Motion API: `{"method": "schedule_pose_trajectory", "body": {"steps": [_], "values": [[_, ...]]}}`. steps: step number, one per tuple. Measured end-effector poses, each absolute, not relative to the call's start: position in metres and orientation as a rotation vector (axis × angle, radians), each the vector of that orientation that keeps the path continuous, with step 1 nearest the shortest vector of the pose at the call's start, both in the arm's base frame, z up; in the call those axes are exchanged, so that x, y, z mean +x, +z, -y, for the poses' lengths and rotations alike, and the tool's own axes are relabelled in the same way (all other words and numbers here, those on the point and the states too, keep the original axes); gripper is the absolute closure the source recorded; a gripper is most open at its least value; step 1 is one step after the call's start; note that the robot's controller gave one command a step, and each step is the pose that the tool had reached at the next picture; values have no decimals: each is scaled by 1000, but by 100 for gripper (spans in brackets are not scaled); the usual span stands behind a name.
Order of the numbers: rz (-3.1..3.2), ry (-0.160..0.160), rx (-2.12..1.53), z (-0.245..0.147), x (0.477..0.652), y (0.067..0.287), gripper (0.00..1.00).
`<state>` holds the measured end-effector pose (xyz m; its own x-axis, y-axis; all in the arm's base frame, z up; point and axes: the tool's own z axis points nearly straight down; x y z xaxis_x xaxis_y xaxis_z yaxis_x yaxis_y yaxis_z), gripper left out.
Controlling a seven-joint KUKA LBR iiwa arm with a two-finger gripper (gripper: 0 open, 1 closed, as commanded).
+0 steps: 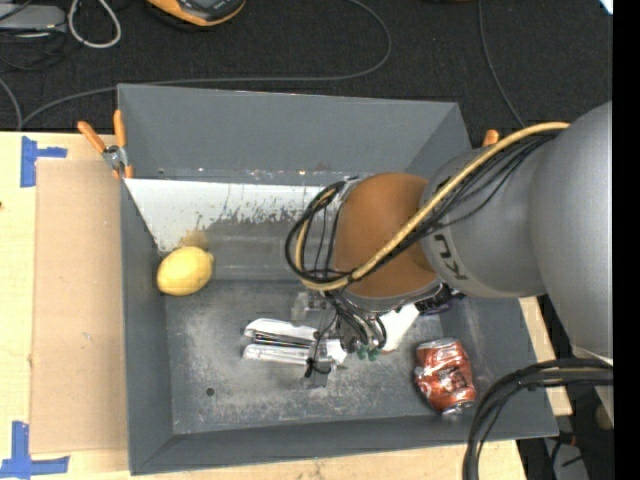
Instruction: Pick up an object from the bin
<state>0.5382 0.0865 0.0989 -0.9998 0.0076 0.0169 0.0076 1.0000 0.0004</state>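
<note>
Silver stapler (278, 341) is lying in the middle of the bin (210, 413), the gripper (320, 356) hovering at its right end, open or closed I cannot tell. Grasping seems to be pending: closing squarely, then lifting.

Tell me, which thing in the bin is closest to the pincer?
The flat silver-and-white thing in the middle, right beside the pincer. The yellow lemon lies far left; the crushed red can sits apart at right.
</note>
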Motion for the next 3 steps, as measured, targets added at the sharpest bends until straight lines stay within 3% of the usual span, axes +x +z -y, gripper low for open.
{"method": "schedule_pose_trajectory", "body": {"steps": [1,2,3], "values": [[3147,-8,-80,-80,528,71,0],[3129,-8,-93,-86,524,72,100],[3129,-8,-95,-86,524,72,100]]}}
